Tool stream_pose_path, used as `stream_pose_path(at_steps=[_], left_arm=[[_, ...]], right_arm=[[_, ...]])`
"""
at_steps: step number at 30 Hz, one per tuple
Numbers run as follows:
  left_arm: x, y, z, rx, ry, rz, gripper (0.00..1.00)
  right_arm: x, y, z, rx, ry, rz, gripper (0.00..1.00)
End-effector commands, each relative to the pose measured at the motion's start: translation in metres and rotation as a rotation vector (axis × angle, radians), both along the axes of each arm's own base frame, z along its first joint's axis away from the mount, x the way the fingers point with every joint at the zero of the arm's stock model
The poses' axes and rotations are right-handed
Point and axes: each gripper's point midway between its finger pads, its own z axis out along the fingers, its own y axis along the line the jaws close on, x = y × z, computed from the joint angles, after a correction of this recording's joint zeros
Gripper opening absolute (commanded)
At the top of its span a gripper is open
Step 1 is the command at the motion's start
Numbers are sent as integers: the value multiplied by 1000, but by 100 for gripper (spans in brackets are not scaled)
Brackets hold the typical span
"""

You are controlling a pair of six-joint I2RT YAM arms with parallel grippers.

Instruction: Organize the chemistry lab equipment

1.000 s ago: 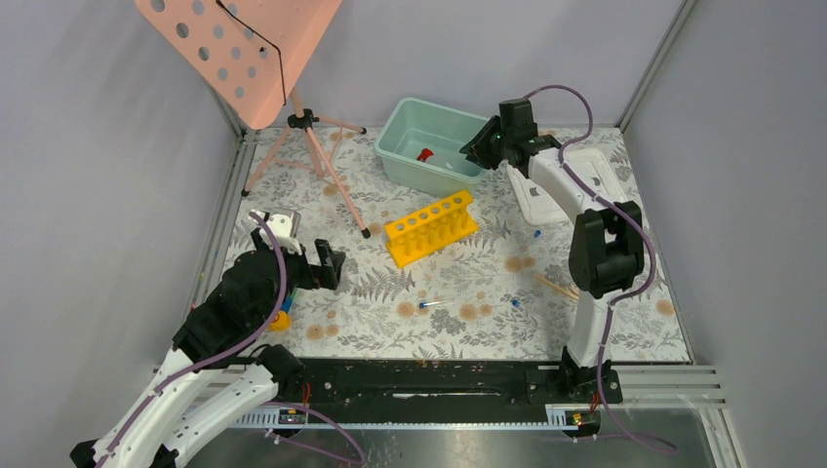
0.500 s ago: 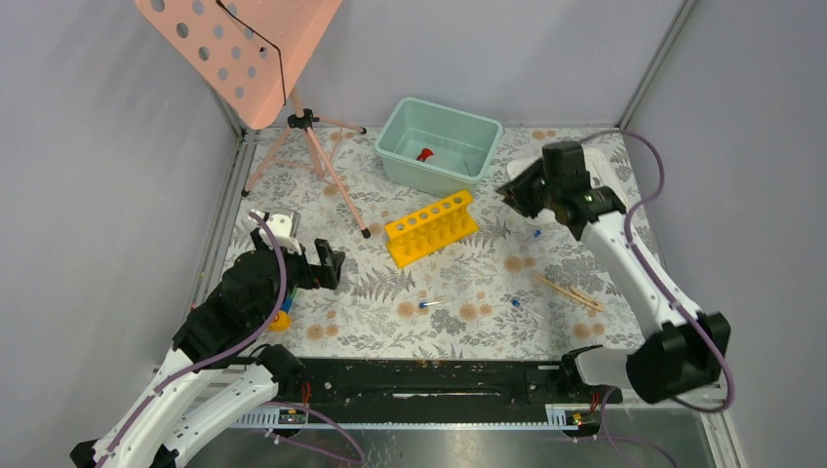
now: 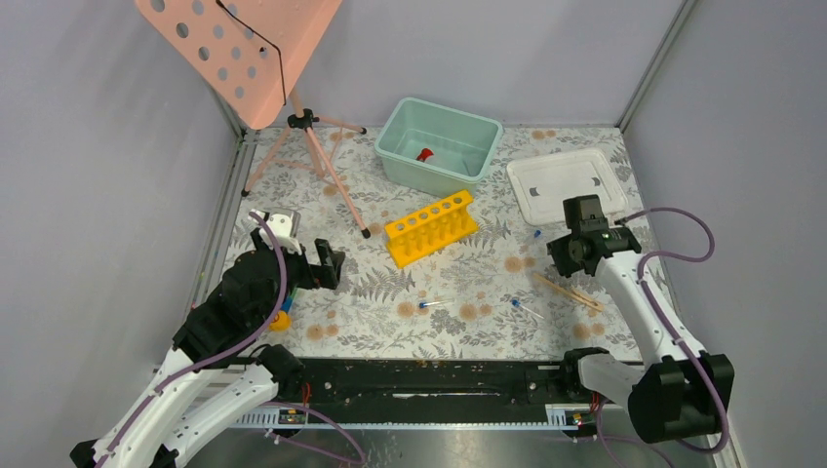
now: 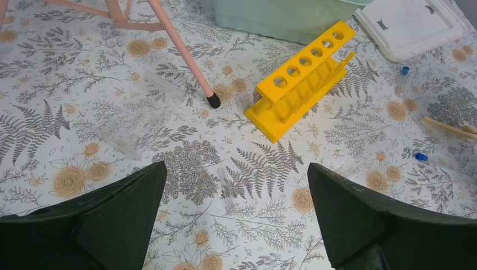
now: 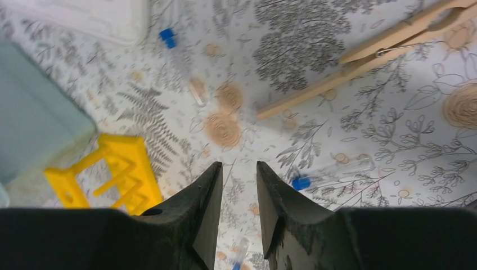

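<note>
Your floral-print surface (image 3: pixel 458 283) carries a yellow rack (image 3: pixel 431 227) at centre, a teal bin (image 3: pixel 421 175) and white lid (image 3: pixel 566 182) at the back, and a pink stand (image 3: pixel 304 120) at left. Three blue-capped tubes (image 3: pixel 429 304) and a wooden clothespin (image 3: pixel 568 291) lie scattered toward the right.

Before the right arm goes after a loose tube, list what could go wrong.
1. The blue-capped tube nearest the right gripper is clear, round and lying flat. A pinch slightly off centre could roll it or flick it away.
2. The wooden clothespin lies nearby, so fingers coming down might catch or drag it.
3. The yellow rack looks light. Pushing a tube into a hole could shove it.
</note>
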Motion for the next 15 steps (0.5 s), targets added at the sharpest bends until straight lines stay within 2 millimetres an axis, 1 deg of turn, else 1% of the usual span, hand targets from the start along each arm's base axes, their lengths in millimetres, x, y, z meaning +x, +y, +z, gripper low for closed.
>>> stream_pose_path(at_steps=[1,5,9,11,14,15], left_arm=[[4,0,6,-3,-27,10,99],[5,0,6,0,-26,13,99],[5,0,5,1,-25,13,99],[5,0,5,1,-23,13,99],[5,0,5,1,-24,14,99],[5,0,5,2,-23,14,99]], right_arm=[[-15,-28,-32,-47,128,-143,36],[-19,-32,-52,-30,216,-160,38],[-17,-33,-68,-4,266,-168,38],[-16,-30,-77,16,284,-163,39],[-16,-26,-86,38,304,-163,40],[-17,-29,-88,43,310,-181,40]])
